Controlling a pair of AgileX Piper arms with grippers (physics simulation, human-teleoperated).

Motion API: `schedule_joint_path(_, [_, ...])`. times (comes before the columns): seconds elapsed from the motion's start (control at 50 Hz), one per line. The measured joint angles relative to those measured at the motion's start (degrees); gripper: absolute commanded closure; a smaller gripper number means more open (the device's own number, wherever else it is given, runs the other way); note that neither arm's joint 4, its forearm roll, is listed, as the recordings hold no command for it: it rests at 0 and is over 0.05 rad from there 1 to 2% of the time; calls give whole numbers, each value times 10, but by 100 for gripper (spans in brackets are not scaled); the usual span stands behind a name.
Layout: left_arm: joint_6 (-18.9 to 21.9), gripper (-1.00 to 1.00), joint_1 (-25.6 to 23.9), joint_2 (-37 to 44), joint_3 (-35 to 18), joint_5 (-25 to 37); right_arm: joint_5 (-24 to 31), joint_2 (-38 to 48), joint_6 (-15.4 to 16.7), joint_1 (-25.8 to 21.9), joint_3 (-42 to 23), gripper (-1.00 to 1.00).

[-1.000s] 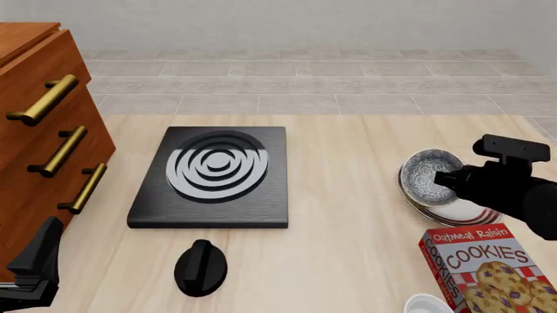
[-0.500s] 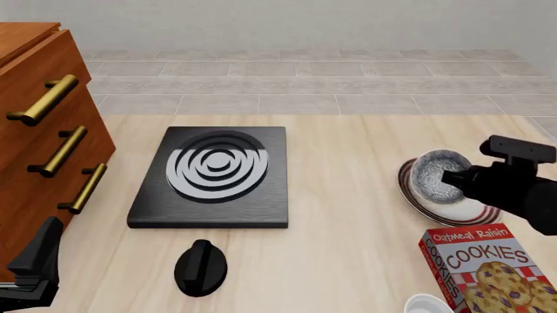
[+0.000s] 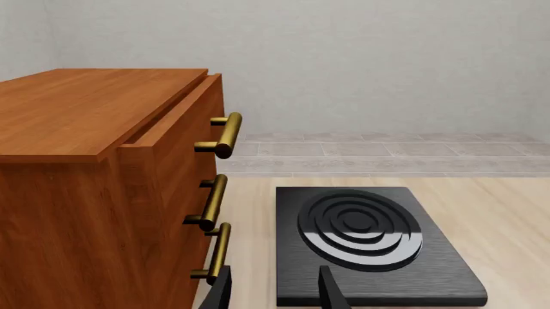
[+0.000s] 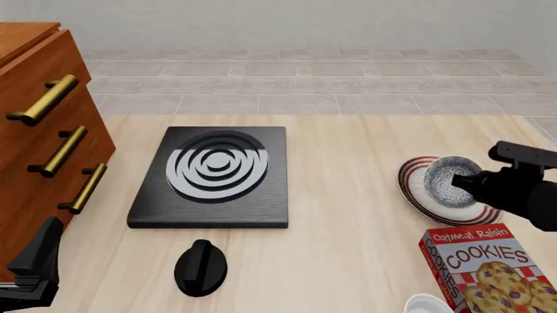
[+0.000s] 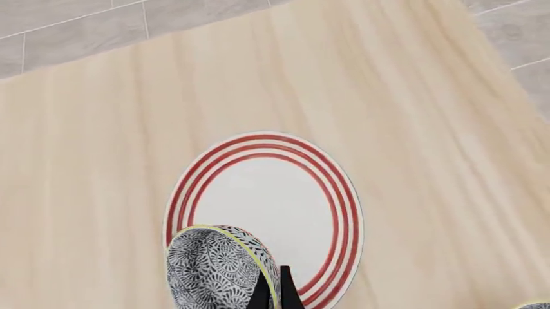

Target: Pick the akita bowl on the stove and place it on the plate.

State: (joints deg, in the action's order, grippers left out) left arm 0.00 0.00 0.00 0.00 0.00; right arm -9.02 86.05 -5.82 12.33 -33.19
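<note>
Right claw [image 5: 272,291] pinched on bowl [image 5: 215,270] rim, bowl hanging beside fingers over plate [image 5: 266,206]; left claw [image 3: 273,293] open.

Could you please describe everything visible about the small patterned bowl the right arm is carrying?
The small round akita bowl, speckled grey-white inside and dark-patterned on whitish outside, looks ceramic. The right end effector grips its rim, fingers shut on the wall. It sits tilted above the round white plate with red rim stripes; whether it touches the plate is unclear.
</note>
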Motion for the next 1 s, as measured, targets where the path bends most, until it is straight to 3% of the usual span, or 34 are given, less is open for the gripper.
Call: schedule_joint_path(1.0, [0, -100, 0, 0, 0, 0, -36, 112, -1, 21, -59, 100])
